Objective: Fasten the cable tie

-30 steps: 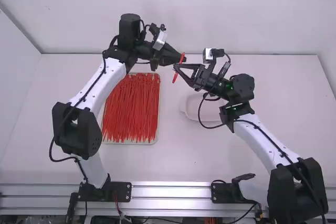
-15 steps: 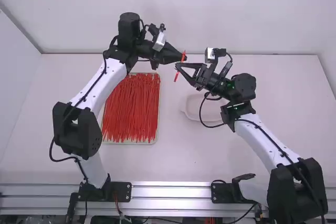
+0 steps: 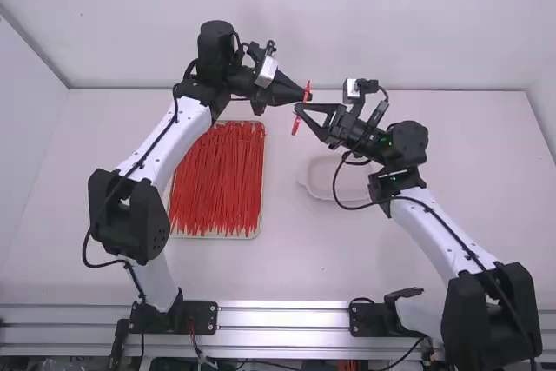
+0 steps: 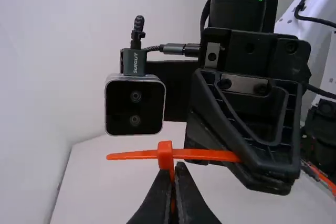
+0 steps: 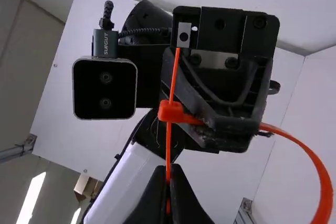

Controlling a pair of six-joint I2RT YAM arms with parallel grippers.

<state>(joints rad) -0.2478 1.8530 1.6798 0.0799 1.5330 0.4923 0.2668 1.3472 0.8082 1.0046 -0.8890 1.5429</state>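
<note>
A thin orange-red cable tie point(image 3: 301, 109) is held in the air between two robot arms, above the far part of a white table point(image 3: 486, 154). In the left wrist view the cable tie point(image 4: 199, 155) runs level, with its small square head on the strap and a short tip poking out beyond it. The left tool point(image 4: 172, 170) has its fingers pressed together, pinching the tie just under that head. In the right wrist view the strap point(image 5: 168, 145) stands upright through the head, and a curved length sweeps off to one side. The right tool point(image 5: 168, 178) is closed tight on the strap. The two tool tips almost meet, left tool point(image 3: 306, 92) just above right tool point(image 3: 297, 111). Below and left of them on the table lies a flat tray point(image 3: 217, 235) filled with a thick layer of spare red ties point(image 3: 217, 175), lying side by side. A shallow white dish point(image 3: 320, 185) sits beneath the right arm, near the tray.
</note>
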